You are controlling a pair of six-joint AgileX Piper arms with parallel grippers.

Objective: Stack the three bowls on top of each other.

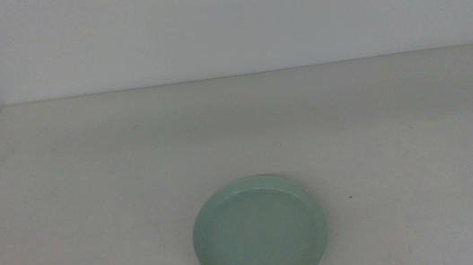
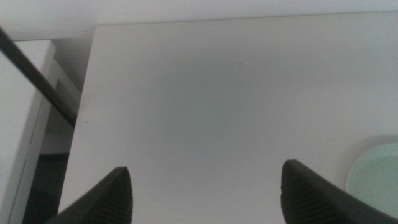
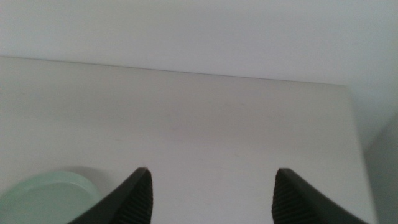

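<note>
1. The mint green bowl (image 1: 261,235) sits on the white bench (image 1: 132,163) near its front edge, about midway across. A thin pale rim peeks out beneath its lower edge, so it seems to rest on at least one other dish (whether both the white and the grey bowl lie under it, I cannot tell).
2. The left tool (image 2: 205,193) hangs released above bare bench, jaws spread wide and empty, with the green bowl's rim at the edge of its view.
3. The right tool (image 3: 211,196) is likewise released and empty, the green bowl off to one side of it.
4. Risks, as I judge them: the stack lies close to the bench's front edge, so a low sweep by either arm could nudge it off, and any re-grip of the low rim could slide the top dish askew.
</note>
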